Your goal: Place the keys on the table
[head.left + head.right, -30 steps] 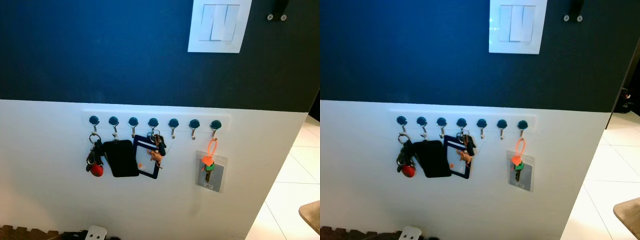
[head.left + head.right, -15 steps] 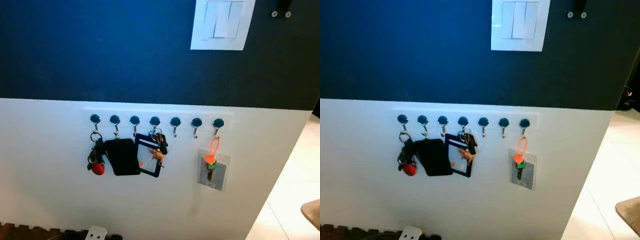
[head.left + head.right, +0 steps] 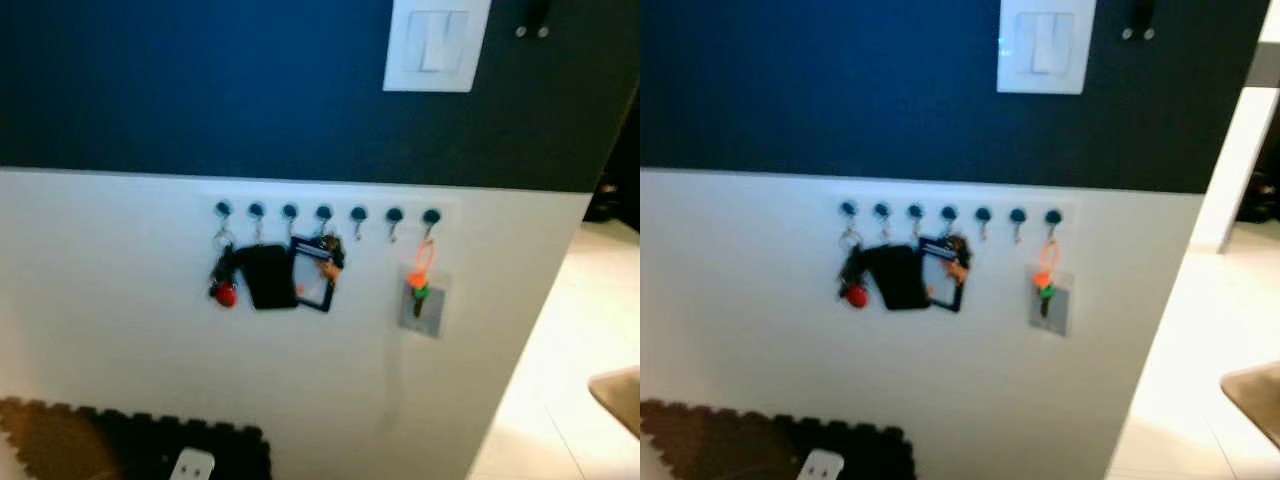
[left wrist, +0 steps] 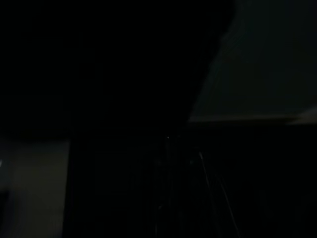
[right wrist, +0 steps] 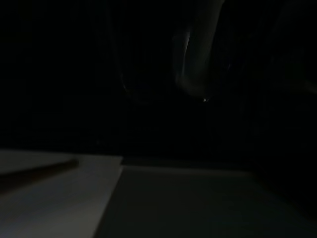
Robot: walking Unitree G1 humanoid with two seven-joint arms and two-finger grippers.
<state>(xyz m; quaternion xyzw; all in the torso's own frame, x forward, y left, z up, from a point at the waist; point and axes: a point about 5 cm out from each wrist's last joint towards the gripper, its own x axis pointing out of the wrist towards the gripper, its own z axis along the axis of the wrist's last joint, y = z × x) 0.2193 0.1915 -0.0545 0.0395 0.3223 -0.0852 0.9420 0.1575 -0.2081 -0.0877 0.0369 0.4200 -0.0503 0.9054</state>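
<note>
Blurred head views. Row of blue-knobbed hooks (image 3: 325, 212) on white lower wall. Keys with orange loop (image 3: 419, 283) hang from rightmost hook, against a clear tag pouch (image 3: 423, 308). Black wallet (image 3: 266, 277) and red-fob keyring (image 3: 223, 285) hang further left. Table corner (image 3: 617, 393) at right. Wrist views dark; cannot tell either claw's opening or hold.

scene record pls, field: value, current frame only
wall: dark blue above, white below
hook rail: seven teal-knobbed hooks on the white part
leftmost hook: key bunch with red fob
next hooks: black pouch, dark-framed card holder
rightmost hook: keys on orange loop over a clear sleeve
light switch: on the blue part, above the rail
floor: dark puzzle mat lower left, pale tiles right
table corner: right edge
image: blurred
wrist views: too dark to read
</note>
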